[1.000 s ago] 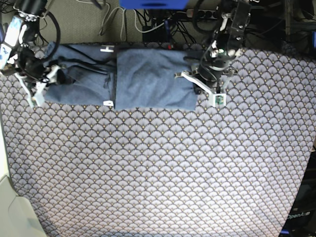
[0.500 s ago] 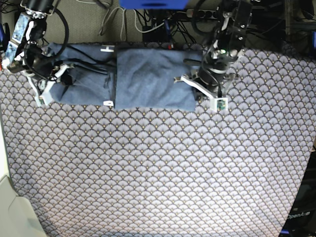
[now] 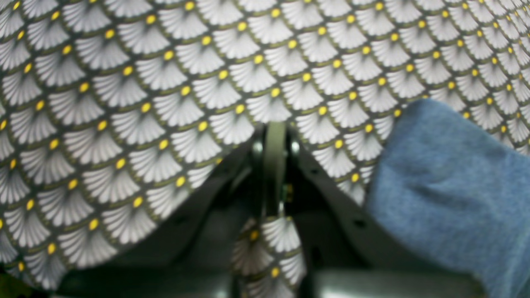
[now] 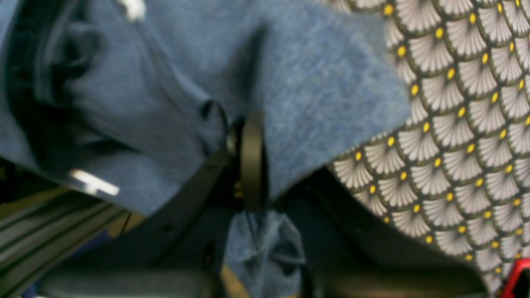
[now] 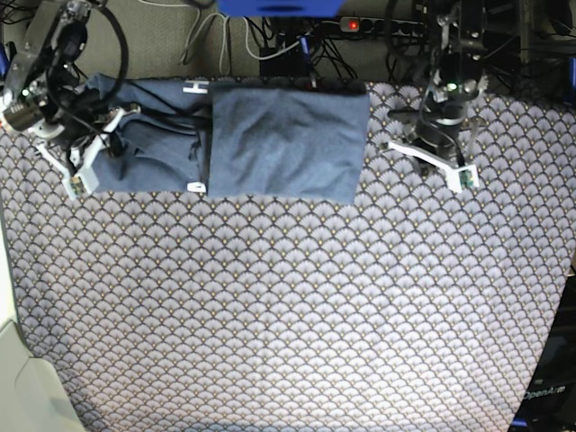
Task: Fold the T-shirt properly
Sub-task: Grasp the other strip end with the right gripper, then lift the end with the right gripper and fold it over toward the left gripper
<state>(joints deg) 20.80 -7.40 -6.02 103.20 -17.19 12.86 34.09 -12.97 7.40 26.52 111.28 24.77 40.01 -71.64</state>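
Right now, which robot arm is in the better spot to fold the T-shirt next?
The right one. Its gripper is already pinched on the T-shirt at its end. The left gripper is shut over the tablecloth, beside the T-shirt, holding nothing.

Scallop-patterned tablecloth [image 5: 297,306] carries folded T-shirt [image 5: 270,144].

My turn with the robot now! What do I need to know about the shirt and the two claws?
Right gripper: shut on the T-shirt, pinching cloth at its end.
Left gripper: shut, holding nothing; it hangs over the tablecloth, beside the shirt's other end but apart from it.
The T-shirt lies at the far edge of the tablecloth, partly folded: one smooth panel, with the part near the right gripper rumpled.
Left to do: fold the rumpled part over and finish the fold neatly.
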